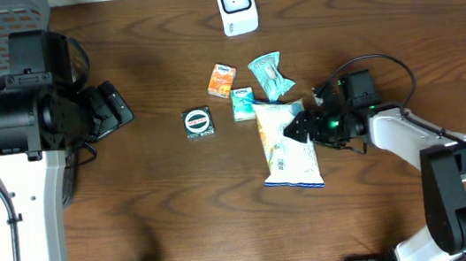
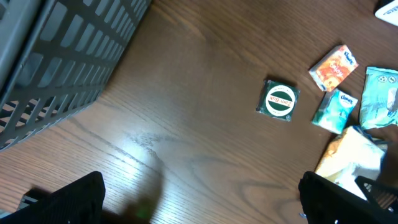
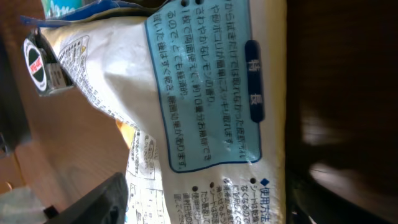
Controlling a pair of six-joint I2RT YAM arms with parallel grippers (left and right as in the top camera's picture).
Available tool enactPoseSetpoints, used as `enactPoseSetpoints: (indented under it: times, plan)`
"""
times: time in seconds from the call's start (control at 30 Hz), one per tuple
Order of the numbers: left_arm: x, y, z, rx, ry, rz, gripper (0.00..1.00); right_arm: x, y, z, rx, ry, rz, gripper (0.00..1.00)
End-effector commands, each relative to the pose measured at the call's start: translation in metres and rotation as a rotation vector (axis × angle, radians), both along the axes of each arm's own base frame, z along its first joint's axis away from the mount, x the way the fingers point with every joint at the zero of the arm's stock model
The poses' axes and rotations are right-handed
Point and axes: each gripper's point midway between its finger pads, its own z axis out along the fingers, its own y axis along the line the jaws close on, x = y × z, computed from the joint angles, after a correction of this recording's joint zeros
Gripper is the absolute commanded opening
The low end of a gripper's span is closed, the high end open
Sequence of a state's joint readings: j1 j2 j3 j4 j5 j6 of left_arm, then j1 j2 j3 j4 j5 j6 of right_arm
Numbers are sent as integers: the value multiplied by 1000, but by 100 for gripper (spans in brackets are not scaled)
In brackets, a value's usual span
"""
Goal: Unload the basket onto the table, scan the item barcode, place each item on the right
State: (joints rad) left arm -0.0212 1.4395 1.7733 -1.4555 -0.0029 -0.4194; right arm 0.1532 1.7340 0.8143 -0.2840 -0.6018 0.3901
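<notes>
My right gripper point(image 1: 302, 129) sits at the right edge of the bag of floor-cleaning sheets, which lies flat on the wooden table point(image 1: 180, 208) just below the cluster of small items. In my right wrist view the bag fills the middle. I see white film, a pale blue panel of Japanese text and finer print too small to read, and the bag's ends are cut off by the frame. One dark finger point(image 3: 93, 200) shows at the lower left beside the bag. The far side is only a dark blur, so I cannot tell whether my jaws are pressing the bag or merely straddling it. My left gripper point(image 1: 116, 109) hangs spread wide with nothing between its fingers, near the grey mesh basket point(image 2: 56, 68). The white scanner point(image 1: 236, 3) stands at the table's far edge, well apart from the bag. Between them lie an orange Kleenex pack point(image 1: 221, 79), a teal tissue pack point(image 1: 243, 103), a teal packet point(image 1: 268, 75) and a round-labelled box point(image 1: 198, 122).
</notes>
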Motion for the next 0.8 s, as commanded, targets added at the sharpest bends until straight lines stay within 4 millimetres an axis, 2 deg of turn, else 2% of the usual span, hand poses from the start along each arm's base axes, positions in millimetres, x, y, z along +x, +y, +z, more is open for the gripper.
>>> enactPoseSetpoints:
  times: [0.0,0.07,0.1,0.13,0.23,0.3,0.37,0.5,0.63,0.7,0.77]
  plan:
    - [0,3,-2,7,7,12,98,-32,-14,-51,-154,153,-50,63]
    - [0,3,-2,7,7,12,97,-35,-13,-59,-181,159,-38,41]
    - [0,3,-2,7,7,12,98,-36,-12,-62,-193,161,-34,24]
    - [0,3,-2,7,7,12,98,-37,-13,-65,-207,165,-30,2]
    - [0,3,-2,7,7,12,98,-36,-10,-64,-193,167,-26,1]
    - [0,3,-2,7,7,12,98,-31,-4,-54,-135,162,-23,1]
    - [0,3,-2,7,7,12,98,-19,6,-32,-18,137,-16,1]
    - [0,3,-2,7,7,12,97,9,16,29,197,33,-1,1]
    - [0,3,-2,7,7,12,98,27,9,76,229,-111,-3,1]
    - [0,3,-2,7,7,12,97,30,2,85,177,-164,-16,1]
    - [0,3,-2,7,7,12,97,29,-8,84,102,-174,-42,1]
